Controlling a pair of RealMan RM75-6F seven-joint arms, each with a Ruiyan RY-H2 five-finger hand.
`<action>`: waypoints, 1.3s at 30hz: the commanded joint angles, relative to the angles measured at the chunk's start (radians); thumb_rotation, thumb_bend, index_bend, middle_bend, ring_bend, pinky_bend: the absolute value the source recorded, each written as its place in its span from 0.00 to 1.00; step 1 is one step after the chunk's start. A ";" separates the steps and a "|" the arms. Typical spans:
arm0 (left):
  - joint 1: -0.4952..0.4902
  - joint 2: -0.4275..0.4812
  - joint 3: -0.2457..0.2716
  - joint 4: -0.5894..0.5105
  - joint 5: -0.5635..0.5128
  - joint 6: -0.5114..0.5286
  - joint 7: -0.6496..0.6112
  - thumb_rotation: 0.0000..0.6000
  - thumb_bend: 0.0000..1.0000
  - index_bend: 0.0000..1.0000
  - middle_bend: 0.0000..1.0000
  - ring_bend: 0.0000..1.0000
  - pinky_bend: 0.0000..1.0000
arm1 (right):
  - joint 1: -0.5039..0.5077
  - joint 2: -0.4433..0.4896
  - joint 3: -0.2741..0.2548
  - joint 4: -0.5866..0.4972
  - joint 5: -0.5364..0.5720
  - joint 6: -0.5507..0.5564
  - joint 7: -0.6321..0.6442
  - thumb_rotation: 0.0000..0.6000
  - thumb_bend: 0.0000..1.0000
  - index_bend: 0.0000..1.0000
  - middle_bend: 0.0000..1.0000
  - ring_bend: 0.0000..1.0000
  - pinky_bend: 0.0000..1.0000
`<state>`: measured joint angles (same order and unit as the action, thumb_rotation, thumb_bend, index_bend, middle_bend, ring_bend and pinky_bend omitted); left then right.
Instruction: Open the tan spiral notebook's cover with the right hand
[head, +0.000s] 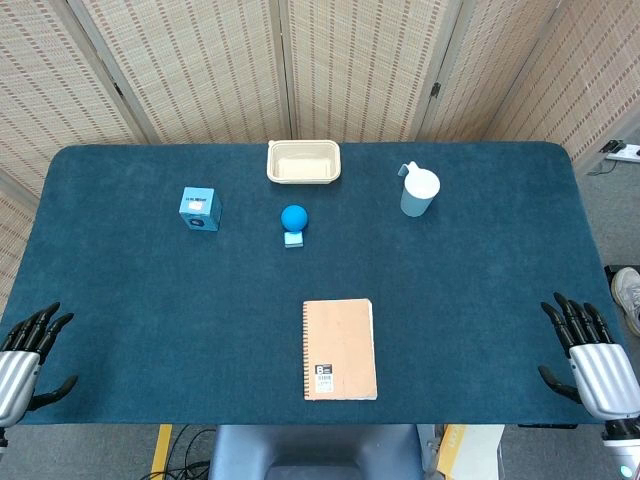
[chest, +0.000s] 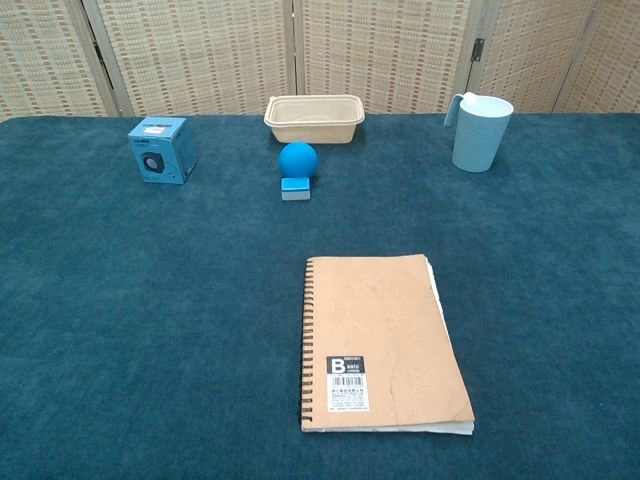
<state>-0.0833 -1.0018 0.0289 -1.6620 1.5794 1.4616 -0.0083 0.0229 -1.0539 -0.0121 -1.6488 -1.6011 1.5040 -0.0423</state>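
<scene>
The right hand (head: 590, 355) has its fingers spread wide and holds nothing, at the table's near right edge. The left hand (head: 25, 355) is spread too, at the near left edge. The tan notebook (head: 339, 349) lies closed between them, near the front of the blue table (head: 150, 300).

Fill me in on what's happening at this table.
Nothing is being handled at this moment. The tan spiral notebook lies closed on the blue table, spiral on the left. The right hand and left hand sit at the near corners, fingers spread, holding nothing. A blue box, blue ball, beige tray and cup stand farther back.
</scene>
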 joint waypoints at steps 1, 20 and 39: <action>0.000 0.000 -0.001 -0.002 -0.003 -0.001 0.001 1.00 0.27 0.12 0.04 0.07 0.14 | 0.001 0.000 0.001 0.000 0.002 -0.001 0.002 1.00 0.29 0.00 0.00 0.00 0.00; -0.011 0.010 -0.012 0.006 -0.036 -0.031 -0.042 1.00 0.27 0.12 0.04 0.07 0.14 | 0.071 -0.134 -0.022 0.080 -0.089 -0.088 -0.021 1.00 0.31 0.00 0.00 0.00 0.00; -0.025 0.016 -0.039 0.032 -0.109 -0.072 -0.110 1.00 0.27 0.12 0.04 0.07 0.14 | 0.223 -0.349 -0.029 0.097 -0.092 -0.320 -0.114 1.00 0.49 0.00 0.00 0.00 0.00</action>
<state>-0.1076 -0.9843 -0.0087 -1.6303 1.4728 1.3907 -0.1191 0.2256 -1.3880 -0.0455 -1.5429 -1.6999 1.2056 -0.1509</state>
